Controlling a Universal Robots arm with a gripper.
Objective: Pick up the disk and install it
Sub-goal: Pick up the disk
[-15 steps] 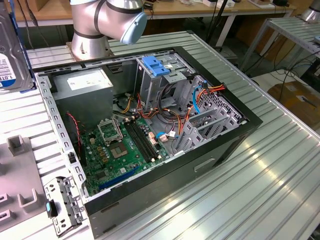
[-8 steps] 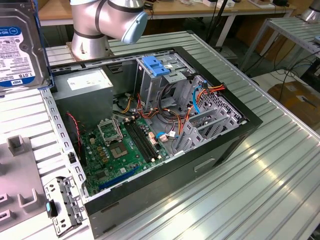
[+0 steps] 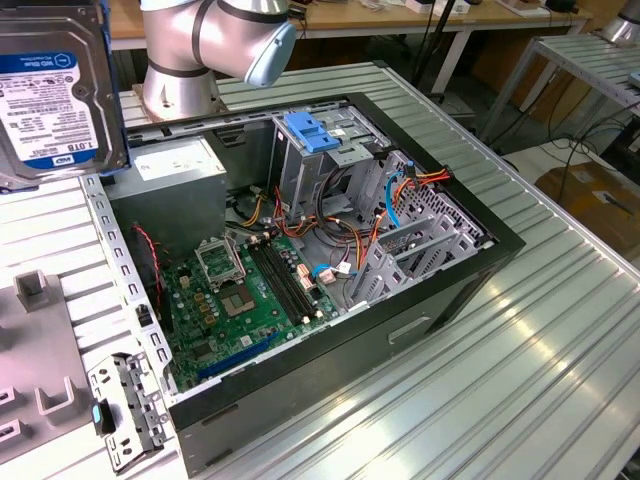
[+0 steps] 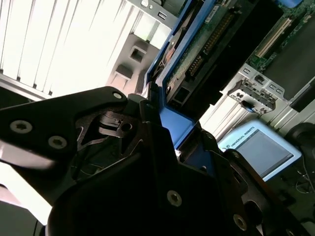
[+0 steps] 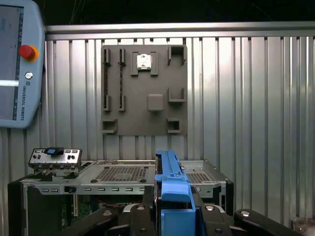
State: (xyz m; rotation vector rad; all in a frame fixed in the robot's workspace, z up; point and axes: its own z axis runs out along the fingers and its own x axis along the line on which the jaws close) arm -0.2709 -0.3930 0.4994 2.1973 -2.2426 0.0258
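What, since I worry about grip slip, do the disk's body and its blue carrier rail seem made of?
The disk: the body looks like metal, dull dark grey at its edges, under a smooth white-and-blue label, likely paper or film. The carrier rail: uniformly bright blue, smooth with moulded ribs, so probably plastic.

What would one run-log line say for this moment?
gripper: shut on the disk | disk: held aloft, outside the computer case | install: not yet done
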